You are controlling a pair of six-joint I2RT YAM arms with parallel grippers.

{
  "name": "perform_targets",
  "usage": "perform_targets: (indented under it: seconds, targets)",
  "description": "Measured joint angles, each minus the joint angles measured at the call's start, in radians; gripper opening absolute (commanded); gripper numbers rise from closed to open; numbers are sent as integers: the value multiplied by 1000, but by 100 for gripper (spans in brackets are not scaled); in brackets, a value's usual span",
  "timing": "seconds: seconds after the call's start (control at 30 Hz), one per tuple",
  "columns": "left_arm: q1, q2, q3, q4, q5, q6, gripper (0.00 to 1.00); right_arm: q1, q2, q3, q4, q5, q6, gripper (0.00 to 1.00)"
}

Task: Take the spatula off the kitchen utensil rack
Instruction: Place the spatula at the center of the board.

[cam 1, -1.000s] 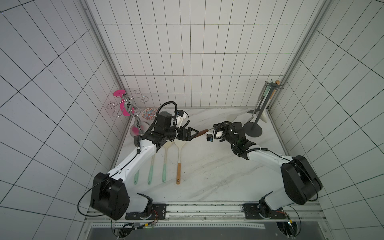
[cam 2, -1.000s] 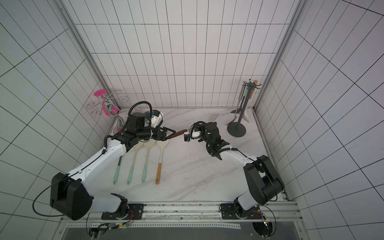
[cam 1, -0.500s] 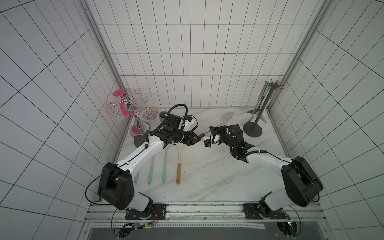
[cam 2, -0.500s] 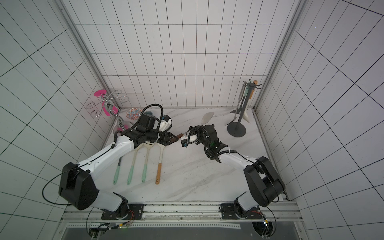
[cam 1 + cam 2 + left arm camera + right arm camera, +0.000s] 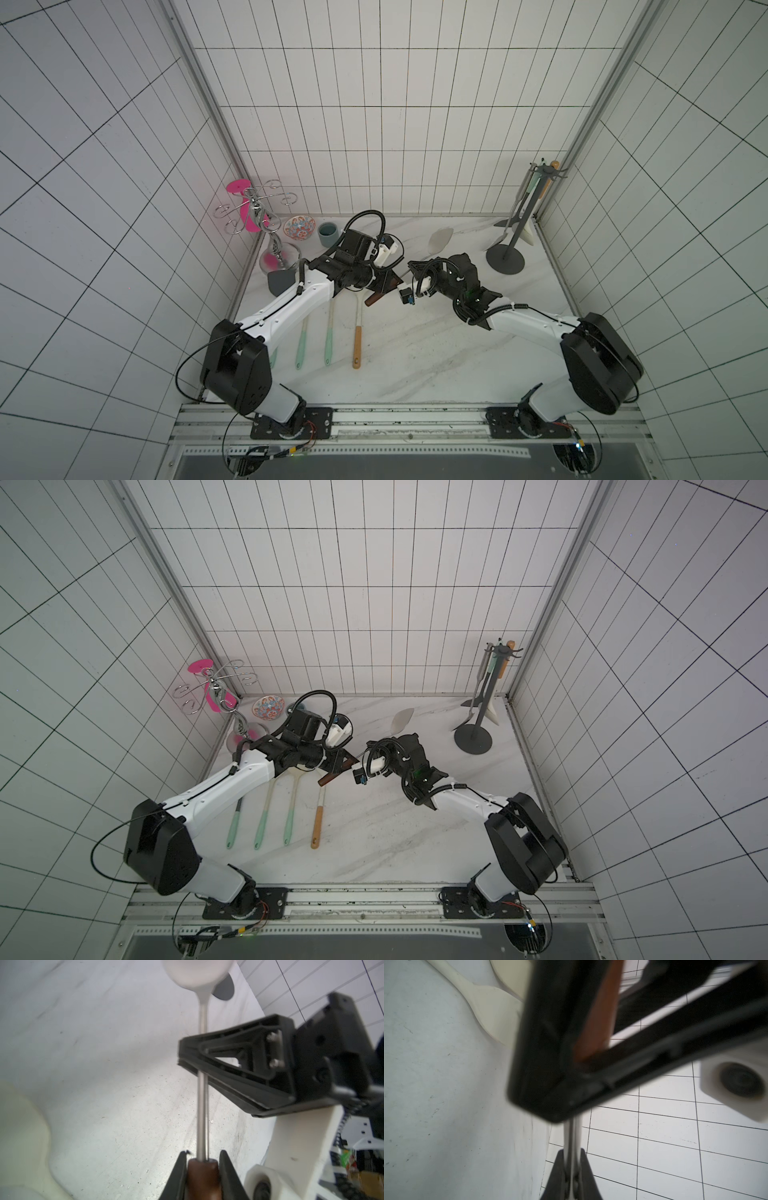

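Left wrist view — left jaws grip the handle of the spatula (image 5: 202,1115); right jaws pinch its shaft.

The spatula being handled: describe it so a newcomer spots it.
On the marble table, find where the left arm meets the right arm. The spatula is gripped by both sets of jaws; unlike the utensils lying nearby, its handle is dark brown.

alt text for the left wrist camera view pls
A spatula is held by both pincers over a marble tabletop. The left pincer grips its brown wooden handle at the near end, and the right pincer clamps the metal shaft partway along. The pale blade shows blurred at the far end.
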Motion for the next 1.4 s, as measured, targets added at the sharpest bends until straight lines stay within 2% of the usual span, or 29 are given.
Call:
perform_targets:
  seconds: [0.23,0.27,0.3,0.33,0.47,0.6,0.8,0.97,1.07,1.17,1.27,1.4]
  targets:
    - [-5,3,11,-20,-14,4,0,8,0,0,-3,12,18,2]
    - [-6,3,11,-24,-18,4,0,16,-1,0,-6,23,29,18]
    - [-7,3,12,-29,-19,5,0,23,-3,-1,-12,37,42,40]
    - [-10,1,12,-31,-26,3,0,35,-11,-3,-19,49,68,53]
    - [-12,-1,9,-37,-86,-17,0,140,-111,-8,-48,149,261,76]
    - [-11,-18,-8,-24,-136,-39,0,205,-251,-8,-115,251,557,92]
    - [-69,-60,-47,13,-285,-116,0,191,-390,7,-387,428,1075,95]
    - [-145,-146,-196,108,-423,-258,0,127,-444,13,-620,439,1418,95]
    - [-214,-196,-286,141,-540,-349,0,58,-487,13,-708,402,1571,95]
    - [-323,-219,-337,169,-669,-425,0,-29,-529,13,-764,341,1688,95]
    - [-425,-220,-370,206,-785,-489,0,-105,-553,13,-805,279,1770,95]
    - [-505,-203,-403,230,-911,-558,0,-153,-557,13,-843,215,1830,97]
